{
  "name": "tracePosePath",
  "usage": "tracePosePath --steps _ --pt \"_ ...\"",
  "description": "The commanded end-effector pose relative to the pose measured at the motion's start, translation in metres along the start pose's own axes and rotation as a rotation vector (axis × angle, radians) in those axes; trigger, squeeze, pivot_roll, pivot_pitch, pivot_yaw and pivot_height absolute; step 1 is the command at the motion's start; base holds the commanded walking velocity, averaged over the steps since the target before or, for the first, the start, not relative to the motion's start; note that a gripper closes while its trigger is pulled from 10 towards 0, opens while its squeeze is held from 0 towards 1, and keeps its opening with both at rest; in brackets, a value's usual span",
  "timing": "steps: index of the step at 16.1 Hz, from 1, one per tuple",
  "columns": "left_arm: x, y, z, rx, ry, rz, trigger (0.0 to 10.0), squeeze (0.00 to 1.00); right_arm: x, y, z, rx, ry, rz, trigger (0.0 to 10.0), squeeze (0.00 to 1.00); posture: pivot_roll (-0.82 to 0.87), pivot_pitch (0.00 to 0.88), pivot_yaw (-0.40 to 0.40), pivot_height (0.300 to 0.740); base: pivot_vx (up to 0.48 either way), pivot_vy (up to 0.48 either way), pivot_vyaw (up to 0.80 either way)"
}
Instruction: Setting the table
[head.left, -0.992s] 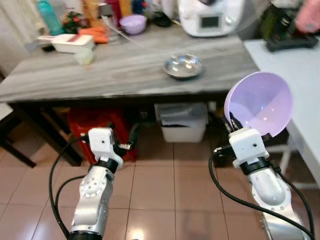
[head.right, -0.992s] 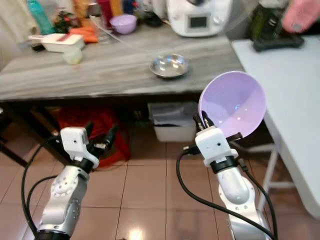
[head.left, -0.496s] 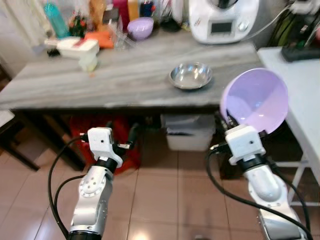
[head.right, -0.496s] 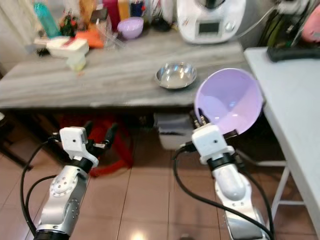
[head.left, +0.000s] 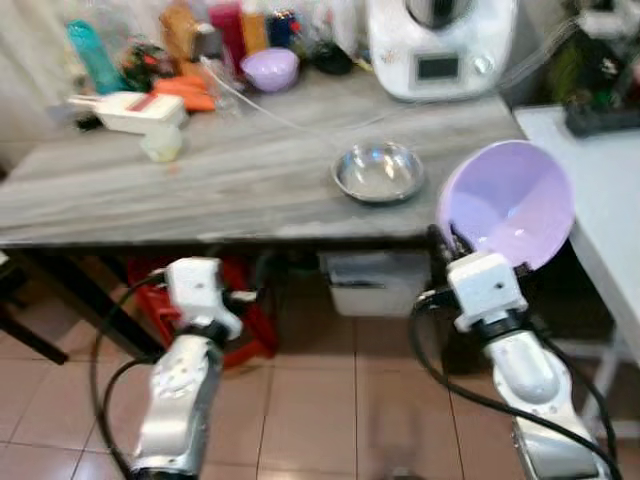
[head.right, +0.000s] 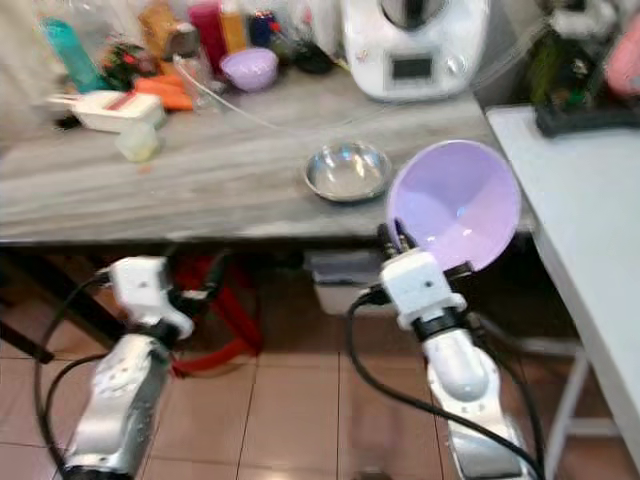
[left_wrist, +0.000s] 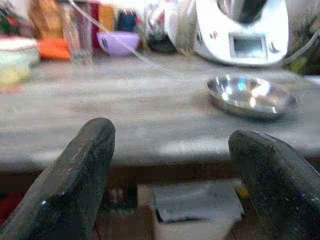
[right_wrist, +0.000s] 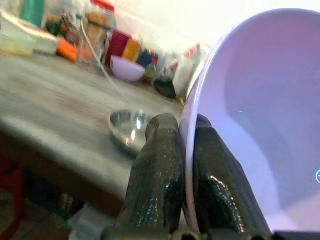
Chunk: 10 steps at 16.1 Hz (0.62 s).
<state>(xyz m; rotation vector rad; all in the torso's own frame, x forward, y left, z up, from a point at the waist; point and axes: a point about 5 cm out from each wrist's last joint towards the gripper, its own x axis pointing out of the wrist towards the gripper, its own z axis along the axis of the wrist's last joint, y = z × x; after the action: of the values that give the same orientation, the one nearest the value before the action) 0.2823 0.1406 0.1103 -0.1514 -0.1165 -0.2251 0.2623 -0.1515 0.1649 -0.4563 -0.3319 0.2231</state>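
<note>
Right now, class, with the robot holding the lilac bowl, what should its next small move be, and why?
Probably carry the large lilac bowl right, toward the white table. The right gripper pinches its rim, holding it tilted in the air beside that table's edge, while the left gripper is open and idle, low before the grey counter.

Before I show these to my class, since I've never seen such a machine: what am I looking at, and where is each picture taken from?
It is a walking humanoid robot with two silver arms. Two pictures come from its head, looking down; the other two from cameras on its wrists. The right end effector pinches the rim of a purple bowl, fingers shut on it. The left end effector is open and holds nothing, low before the grey table. On the table lie a steel bowl, a white appliance, a small purple bowl and bottles at the back.
</note>
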Motion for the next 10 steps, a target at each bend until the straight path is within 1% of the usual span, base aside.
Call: tracePosePath --steps 1,4,8,9,10 --pt "-0.0038 0.0132 0.0028 0.022 0.001 0.031 10.0 0.0 0.0043 0.0068 0.0076 0.019 -0.039 0.022 10.0 0.0 -0.13 0.077 0.095 0.74 0.311 0.0 0.56" --pt "-0.0032 0.0128 0.0027 0.021 0.001 0.025 10.0 0.0 0.0049 0.0068 0.0079 0.022 -0.041 0.019 10.0 0.0 -0.13 0.075 0.096 0.74 0.314 0.0 0.5" --pt "-0.0028 0.0115 0.0025 0.019 0.002 0.018 10.0 0.0 0.0054 0.008 0.0067 0.037 -0.036 0.012 10.0 0.0 -0.13 0.075 0.096 0.74 0.311 0.0 0.0" --pt "-0.0021 0.011 0.003 0.018 0.002 0.018 10.0 0.0 0.0078 0.0077 0.0062 0.043 -0.033 0.008 10.0 0.0 -0.13 0.075 0.096 0.74 0.315 0.0 0.0" --pt "-0.0022 0.011 0.0029 0.017 0.002 0.017 10.0 0.0 0.008 0.0081 0.0061 0.044 -0.033 0.008 10.0 0.0 -0.13 0.075 0.096 0.74 0.311 0.0 -0.48"
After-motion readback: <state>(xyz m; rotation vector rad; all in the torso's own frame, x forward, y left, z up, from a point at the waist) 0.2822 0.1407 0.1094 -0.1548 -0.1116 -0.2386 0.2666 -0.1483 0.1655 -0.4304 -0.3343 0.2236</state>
